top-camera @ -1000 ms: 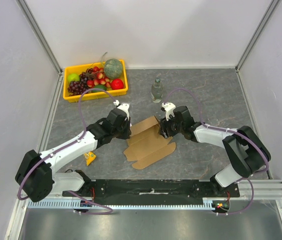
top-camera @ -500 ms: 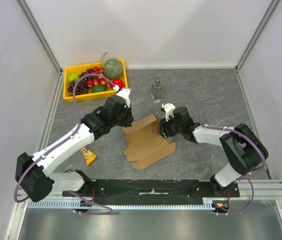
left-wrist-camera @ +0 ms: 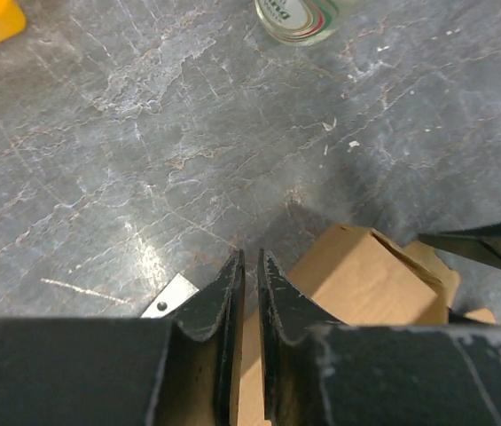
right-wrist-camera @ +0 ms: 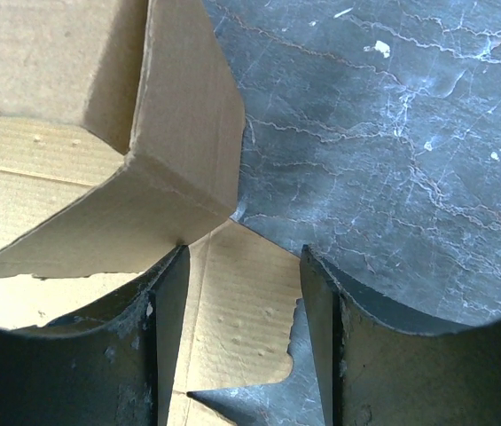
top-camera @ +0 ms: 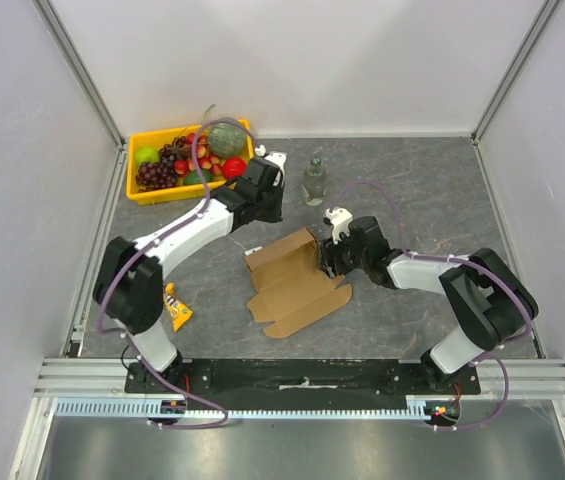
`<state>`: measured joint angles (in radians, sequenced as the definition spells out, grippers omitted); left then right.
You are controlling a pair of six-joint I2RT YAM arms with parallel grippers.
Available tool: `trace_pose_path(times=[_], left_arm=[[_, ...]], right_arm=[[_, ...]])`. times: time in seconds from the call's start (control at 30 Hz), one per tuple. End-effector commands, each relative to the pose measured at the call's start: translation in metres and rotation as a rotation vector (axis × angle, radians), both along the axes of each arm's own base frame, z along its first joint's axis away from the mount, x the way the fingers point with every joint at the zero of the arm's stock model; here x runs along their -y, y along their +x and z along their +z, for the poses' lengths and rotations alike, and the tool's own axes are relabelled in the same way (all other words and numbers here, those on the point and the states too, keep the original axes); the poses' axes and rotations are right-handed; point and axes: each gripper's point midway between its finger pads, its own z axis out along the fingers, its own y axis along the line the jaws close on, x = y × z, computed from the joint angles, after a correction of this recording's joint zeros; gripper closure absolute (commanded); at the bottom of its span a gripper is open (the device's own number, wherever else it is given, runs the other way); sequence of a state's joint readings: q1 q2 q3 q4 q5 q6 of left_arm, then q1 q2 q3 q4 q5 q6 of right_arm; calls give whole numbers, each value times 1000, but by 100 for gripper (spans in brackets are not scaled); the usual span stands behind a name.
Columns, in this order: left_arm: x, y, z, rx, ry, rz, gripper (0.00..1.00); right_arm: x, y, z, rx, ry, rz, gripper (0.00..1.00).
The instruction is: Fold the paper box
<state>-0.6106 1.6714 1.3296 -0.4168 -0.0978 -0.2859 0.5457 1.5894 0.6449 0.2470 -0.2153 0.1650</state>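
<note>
The paper box (top-camera: 297,283) is a brown cardboard sheet lying mid-table, its far panel and right flap standing up. My left gripper (top-camera: 270,212) hovers beyond the box's far left corner, apart from it. In the left wrist view its fingers (left-wrist-camera: 248,266) are shut with a thin slit and hold nothing, and the box (left-wrist-camera: 370,280) lies below them to the right. My right gripper (top-camera: 328,260) is at the box's right edge. In the right wrist view it is open (right-wrist-camera: 243,259) over a flat notched flap (right-wrist-camera: 241,328), beside the raised corner (right-wrist-camera: 183,133).
A yellow tray (top-camera: 162,190) of fruit stands at the back left. A small clear bottle (top-camera: 314,181) stands behind the box, also in the left wrist view (left-wrist-camera: 301,18). A yellow snack packet (top-camera: 176,307) lies near left. A small white tag (left-wrist-camera: 170,297) lies by the box.
My left arm has swung away from the box's left side toward the back, near the tray and bottle. The right gripper has stayed at the box's right edge.
</note>
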Motion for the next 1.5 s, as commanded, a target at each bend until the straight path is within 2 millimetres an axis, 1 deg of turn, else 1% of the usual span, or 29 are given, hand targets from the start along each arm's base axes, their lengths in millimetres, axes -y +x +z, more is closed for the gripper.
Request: trace_pose_path(times=[0.0,0.1,0.13,0.17,0.3,0.53,0.73,0.87,1.1,1.27,1.37,1.47], left_arm=[[17,22,-3,4,-3,-58,85],[24,24,-24,-48,7,-78,86],[26,24,-27,-57,4,-83,87],[26,24,-34,-72,8,-84,87],[37,18,-44,-113,-24,-125,87],[39,8,-57,-158,-35,-160,89],[46,1,-58,-177,-57,-216,90],[46,-2,-60,-186,-61,-223,90],[46,-8,-65,-213,-71,-231,91],[45,-14,-68,-227,-75,-229,93],[43,-15,-68,-223,-76,-220,93],[43,-17,-68,-227,-80,-221,93]], right_arm=[[-10,4,19,76,56,41,40],[-12,5,24,94,69,57,40],[-13,4,26,103,74,63,40],[-13,5,27,113,77,65,40],[-14,6,34,145,93,70,40],[-21,10,37,159,113,97,41],[-27,13,38,174,140,111,41],[-31,14,42,189,163,120,41],[-35,16,43,206,189,129,42],[-38,16,42,209,220,115,44],[-37,19,38,205,223,102,45],[-37,22,39,221,229,82,46]])
